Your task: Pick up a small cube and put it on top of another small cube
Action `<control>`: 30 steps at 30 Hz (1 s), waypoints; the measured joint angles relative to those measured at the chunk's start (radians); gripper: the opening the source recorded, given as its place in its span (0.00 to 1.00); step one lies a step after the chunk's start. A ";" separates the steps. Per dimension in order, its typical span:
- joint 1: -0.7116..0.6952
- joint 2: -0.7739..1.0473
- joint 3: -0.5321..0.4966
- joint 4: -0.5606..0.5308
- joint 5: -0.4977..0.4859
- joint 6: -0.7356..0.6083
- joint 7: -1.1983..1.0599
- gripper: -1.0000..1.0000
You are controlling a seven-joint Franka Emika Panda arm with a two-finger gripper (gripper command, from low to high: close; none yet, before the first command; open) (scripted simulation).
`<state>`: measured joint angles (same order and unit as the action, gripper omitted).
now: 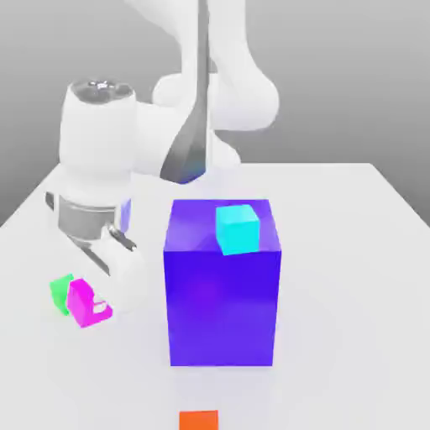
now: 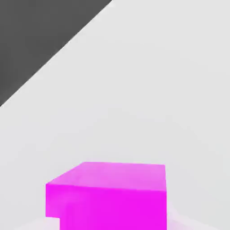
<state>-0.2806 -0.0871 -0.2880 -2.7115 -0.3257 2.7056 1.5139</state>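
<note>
While the small bright green cube (image 1: 60,293) sits at the lower left of the exterior view on the white bench (image 1: 353,277), the end effector (image 1: 94,302) is clamped shut on the small bright magenta cube (image 1: 85,303), carried just beside and partly in front of the green one. This looks like the carry step; next the magenta cube must be centred over the green and lowered. Centre frame stands a big blue-purple block (image 1: 222,285) topped by a cyan cube (image 1: 237,228); an orange cube (image 1: 198,420) is cut off below.
</note>
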 joint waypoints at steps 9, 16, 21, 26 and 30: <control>-0.153 -0.085 -0.210 -0.141 0.141 -0.006 -0.035 0.00; -0.094 0.040 -0.233 -0.137 0.297 0.107 -0.141 0.00; -0.087 0.156 -0.195 -0.136 0.483 0.203 -0.271 0.00; -0.095 0.171 -0.181 -0.136 0.509 0.215 -0.290 1.00; -0.096 0.154 -0.191 -0.136 0.478 0.201 -0.268 1.00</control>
<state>-0.3765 0.0666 -0.4794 -2.8476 0.1521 2.9063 1.2454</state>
